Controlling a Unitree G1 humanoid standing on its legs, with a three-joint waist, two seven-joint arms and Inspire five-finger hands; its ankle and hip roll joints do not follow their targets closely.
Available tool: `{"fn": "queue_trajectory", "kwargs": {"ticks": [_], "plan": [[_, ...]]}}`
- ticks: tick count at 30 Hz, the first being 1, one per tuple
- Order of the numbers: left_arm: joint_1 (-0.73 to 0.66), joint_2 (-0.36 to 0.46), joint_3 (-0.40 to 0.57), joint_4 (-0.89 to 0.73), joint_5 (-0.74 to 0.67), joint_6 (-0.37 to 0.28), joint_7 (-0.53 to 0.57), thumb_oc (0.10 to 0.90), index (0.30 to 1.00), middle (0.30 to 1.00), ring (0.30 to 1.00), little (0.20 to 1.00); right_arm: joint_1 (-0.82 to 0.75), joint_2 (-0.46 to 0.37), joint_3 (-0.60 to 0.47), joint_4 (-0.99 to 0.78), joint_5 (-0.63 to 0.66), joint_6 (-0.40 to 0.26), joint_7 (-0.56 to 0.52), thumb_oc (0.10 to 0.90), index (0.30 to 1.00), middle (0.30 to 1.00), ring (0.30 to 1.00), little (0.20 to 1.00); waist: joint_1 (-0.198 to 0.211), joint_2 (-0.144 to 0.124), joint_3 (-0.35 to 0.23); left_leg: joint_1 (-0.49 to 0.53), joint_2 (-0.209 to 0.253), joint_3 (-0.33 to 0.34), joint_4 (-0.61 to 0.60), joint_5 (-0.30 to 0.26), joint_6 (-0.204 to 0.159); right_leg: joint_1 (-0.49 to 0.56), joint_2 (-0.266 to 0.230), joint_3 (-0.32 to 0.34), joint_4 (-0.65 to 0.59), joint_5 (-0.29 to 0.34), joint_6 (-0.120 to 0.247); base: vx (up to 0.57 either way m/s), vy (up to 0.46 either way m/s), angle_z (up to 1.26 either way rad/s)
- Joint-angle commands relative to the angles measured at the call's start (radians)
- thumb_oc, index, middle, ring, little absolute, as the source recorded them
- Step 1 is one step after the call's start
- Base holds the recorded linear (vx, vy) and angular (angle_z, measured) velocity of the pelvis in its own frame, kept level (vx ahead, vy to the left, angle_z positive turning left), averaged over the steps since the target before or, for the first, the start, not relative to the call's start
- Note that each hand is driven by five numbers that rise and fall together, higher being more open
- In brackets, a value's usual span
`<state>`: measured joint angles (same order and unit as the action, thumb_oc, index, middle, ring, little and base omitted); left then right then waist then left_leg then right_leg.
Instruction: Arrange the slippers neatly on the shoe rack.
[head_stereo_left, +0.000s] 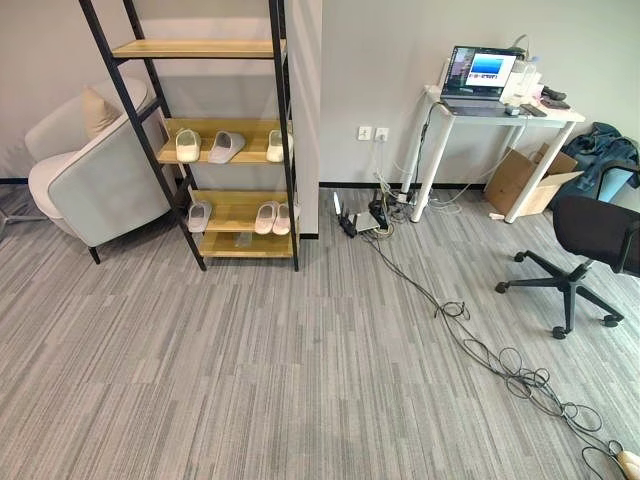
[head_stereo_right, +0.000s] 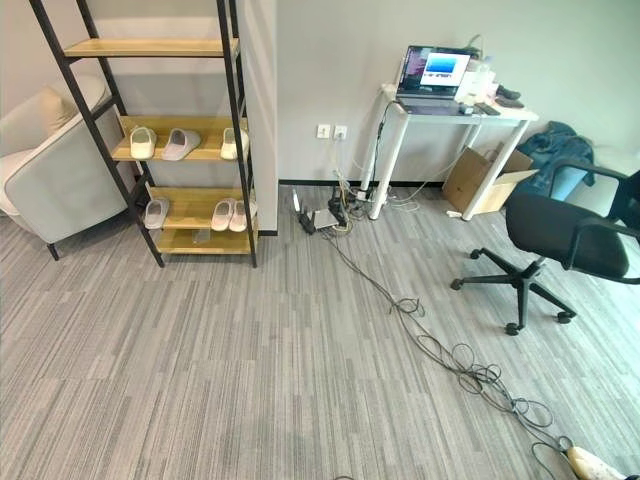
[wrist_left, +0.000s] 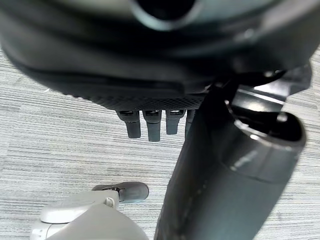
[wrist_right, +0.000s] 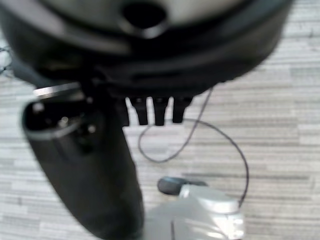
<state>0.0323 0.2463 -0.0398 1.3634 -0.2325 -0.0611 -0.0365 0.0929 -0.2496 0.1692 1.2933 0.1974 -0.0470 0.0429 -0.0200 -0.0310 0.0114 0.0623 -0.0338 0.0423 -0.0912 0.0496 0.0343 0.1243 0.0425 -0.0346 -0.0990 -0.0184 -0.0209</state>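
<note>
Grey striped carpet runs across an office-type room, with a black-framed shoe rack with wooden shelves against the far wall beside a pale armchair. Over to the right are a white desk with an open laptop, a cardboard box, a black office chair and a loose run of cables trailing across the floor.

All the slippers are already on the rack. I count six: three on the middle shelf, namely a cream slipper, a grey slipper lying at an angle, and a third slipper partly behind the upright. Three sit on the shelf below: a single slipper at the left and a pair of slippers side by side. The top shelf is bare. So they're up there but not paired off, probably why it isn't "neat" yet.

The left hand hangs over the carpet with straight, relaxed fingers, holding nothing. The right hand is the same, fingers straight and free. My guess is the robot has to walk up before anything else.
</note>
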Motion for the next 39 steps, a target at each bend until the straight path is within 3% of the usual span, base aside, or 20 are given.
{"fn": "queue_trajectory", "kwargs": {"ticks": [1,14,19,23,26,28,29,31,36,38,39], "plan": [[-0.064,-0.028,-0.032,0.033,0.020,-0.024,-0.011,0.800,0.900,0.900,0.900,0.900,-0.020,-0.018,0.015,0.048,-0.027,-0.005,0.015,0.800,0.900,0.900,0.900,0.900,0.007,0.019,-0.005,0.035,0.033,-0.003,0.004,-0.088,-0.072,-0.021,-0.099,-0.049,0.012,-0.012,0.142,0.00,0.000,0.00],[-0.089,-0.029,-0.051,0.025,0.010,-0.020,-0.005,0.800,0.900,0.900,0.900,0.900,-0.039,-0.021,0.036,0.052,-0.046,0.008,0.026,0.800,0.900,0.900,0.900,0.900,-0.006,0.020,0.039,0.024,0.037,-0.007,0.004,-0.081,-0.072,-0.042,-0.101,-0.057,0.025,-0.002,0.131,0.00,-0.016,0.01],[-0.118,-0.032,-0.068,0.005,-0.019,-0.028,0.008,0.800,0.900,0.900,0.900,0.900,-0.073,-0.036,0.047,0.040,-0.055,0.009,0.020,0.800,0.900,0.900,0.900,0.900,-0.009,0.038,0.086,-0.017,0.054,-0.019,0.004,-0.061,-0.074,-0.140,-0.091,-0.063,0.147,-0.042,0.113,-0.03,-0.042,0.12],[-0.125,-0.029,-0.084,-0.017,-0.029,-0.030,0.006,0.800,0.900,0.900,0.900,0.900,-0.082,-0.060,0.052,0.028,-0.070,0.003,0.014,0.800,0.900,0.900,0.900,0.900,0.000,0.018,0.129,-0.138,0.059,-0.014,0.221,-0.107,-0.097,-0.160,-0.094,-0.056,0.210,-0.092,0.085,0.02,-0.068,0.16],[-0.129,-0.036,-0.096,-0.024,-0.037,-0.037,0.012,0.800,0.900,0.900,0.900,0.900,-0.091,-0.083,0.045,0.019,-0.059,-0.001,0.007,0.800,0.900,0.900,0.900,0.900,0.008,0.000,0.162,-0.282,0.085,0.022,0.383,-0.074,-0.111,-0.148,-0.109,-0.079,0.207,-0.111,0.070,0.13,-0.026,0.27],[-0.119,-0.035,-0.093,-0.028,-0.029,-0.036,0.010,0.800,0.900,0.900,0.900,0.900,-0.088,-0.089,0.041,0.016,-0.050,-0.002,0.008,0.800,0.900,0.900,0.900,0.900,0.027,-0.007,0.157,-0.337,0.100,0.062,0.331,-0.066,-0.101,-0.110,-0.113,-0.095,0.172,-0.122,0.076,0.31,0.056,0.49],[-0.110,-0.034,-0.095,-0.021,-0.016,-0.038,0.009,0.800,0.900,0.900,0.900,0.900,-0.085,-0.088,0.042,0.013,-0.045,-0.006,0.006,0.800,0.900,0.900,0.900,0.900,0.043,-0.009,0.149,-0.375,0.097,0.070,0.261,-0.016,-0.104,-0.081,-0.102,-0.095,0.145,-0.129,0.081,0.30,0.102,0.41],[-0.100,-0.032,-0.094,0.000,0.003,-0.032,0.008,0.800,0.900,0.900,0.900,0.900,-0.089,-0.083,0.044,0.012,-0.050,-0.004,0.007,0.800,0.900,0.900,0.900,0.900,0.062,-0.022,0.136,-0.430,0.101,0.075,0.212,0.024,-0.114,-0.041,-0.104,-0.078,0.112,-0.138,0.094,0.33,0.128,0.08],[-0.073,-0.019,-0.061,0.035,0.032,-0.020,0.007,0.800,0.900,0.900,0.900,0.900,-0.070,-0.057,0.033,0.006,-0.063,-0.002,0.013,0.800,0.900,0.900,0.900,0.900,0.066,-0.048,0.098,-0.426,0.069,0.081,0.224,0.021,-0.088,-0.010,-0.146,-0.046,0.121,-0.146,0.127,0.36,0.212,-0.36],[-0.085,-0.008,-0.064,0.028,0.040,-0.023,0.008,0.800,0.900,0.900,0.900,0.900,-0.078,-0.051,0.028,-0.009,-0.050,-0.003,0.018,0.800,0.900,0.900,0.900,0.900,0.060,-0.063,0.093,-0.415,0.056,0.104,0.251,-0.014,-0.071,-0.031,-0.179,-0.032,0.168,-0.117,0.152,0.23,0.212,-0.24],[-0.092,0.000,-0.067,0.020,0.037,-0.028,0.013,0.800,0.900,0.900,0.900,0.900,-0.079,-0.051,0.034,-0.015,-0.053,-0.005,0.020,0.800,0.900,0.900,0.900,0.900,0.060,-0.069,0.095,-0.406,0.048,0.118,0.255,-0.031,-0.060,-0.054,-0.200,-0.028,0.212,-0.066,0.171,0.22,0.216,0.00]]}}
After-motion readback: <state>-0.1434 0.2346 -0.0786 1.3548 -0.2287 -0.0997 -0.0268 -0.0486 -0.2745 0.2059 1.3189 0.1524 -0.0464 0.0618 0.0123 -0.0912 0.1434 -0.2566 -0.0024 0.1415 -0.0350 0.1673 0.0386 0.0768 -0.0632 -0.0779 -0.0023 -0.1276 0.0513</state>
